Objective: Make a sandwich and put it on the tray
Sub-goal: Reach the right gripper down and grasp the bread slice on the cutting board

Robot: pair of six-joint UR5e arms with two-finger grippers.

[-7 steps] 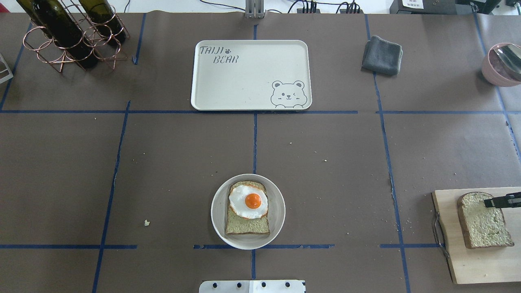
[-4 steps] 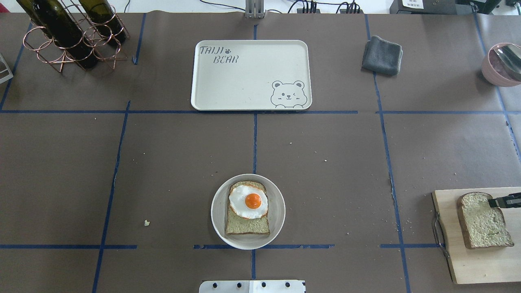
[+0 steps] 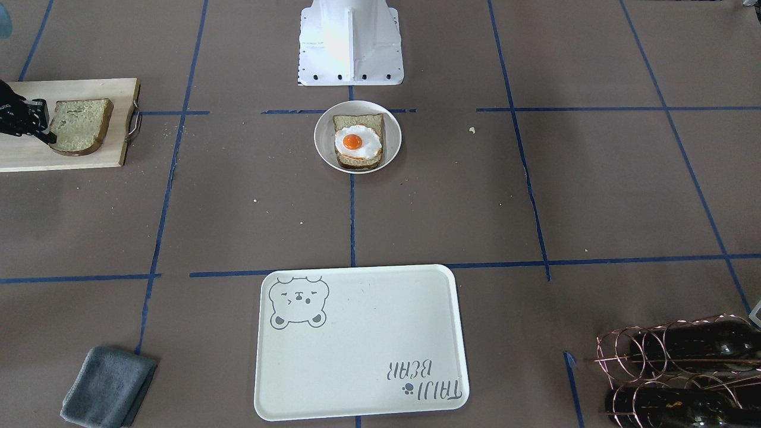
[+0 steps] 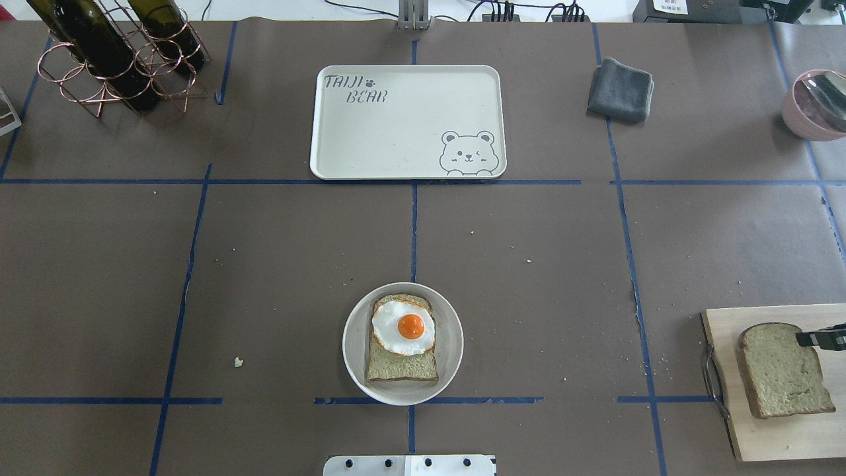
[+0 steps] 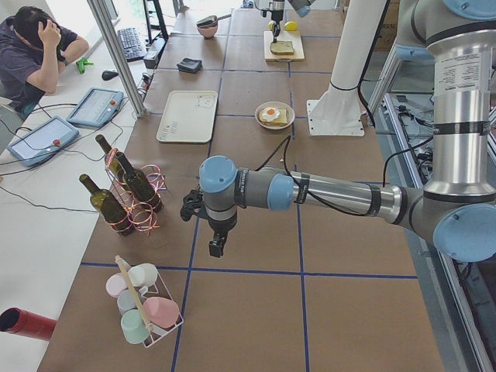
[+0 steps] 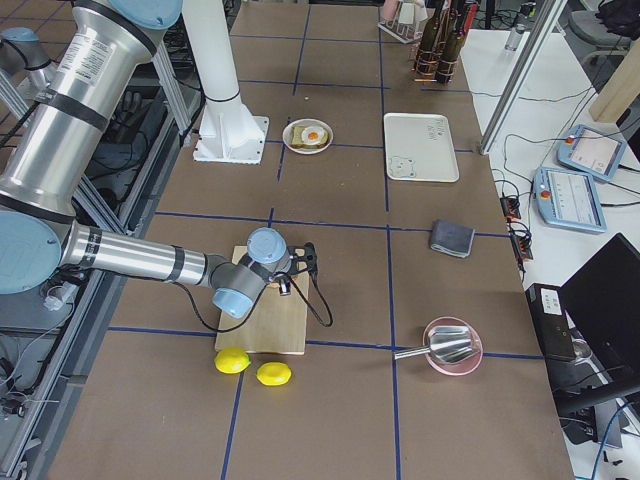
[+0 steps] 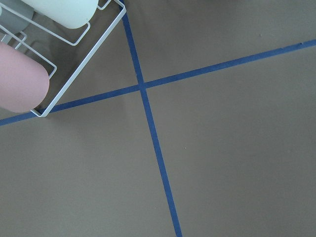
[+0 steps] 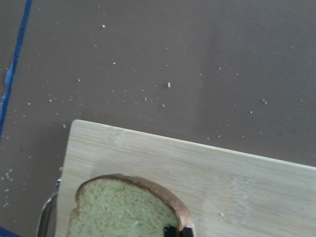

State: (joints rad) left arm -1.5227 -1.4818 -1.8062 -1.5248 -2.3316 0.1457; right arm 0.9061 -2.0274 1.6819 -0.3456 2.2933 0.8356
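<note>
A round off-white plate (image 4: 351, 360) at the front centre holds one bread slice (image 4: 402, 367) with a fried egg (image 4: 403, 327) on top. A second bread slice (image 4: 783, 373) lies on the wooden cutting board (image 4: 760, 433) at the far right. My right gripper (image 4: 809, 340) is shut on that slice's crust edge; its dark fingertips show in the right wrist view (image 8: 178, 230). The cream bear tray (image 4: 396, 125) lies empty at the back centre. My left gripper (image 5: 215, 248) hangs over bare table far to the left; I cannot tell whether it is open or shut.
A copper rack with wine bottles (image 4: 119, 59) stands at the back left. A grey cloth (image 4: 621, 89) and a pink bowl with a metal scoop (image 4: 816, 106) are at the back right. Two lemons (image 6: 232, 361) lie beside the board. A wire cup rack (image 7: 24, 84) is near the left gripper.
The right gripper's finger drew back toward the right edge, then moved toward the robot's side. The loose slice on the board shifted the same way with it.
</note>
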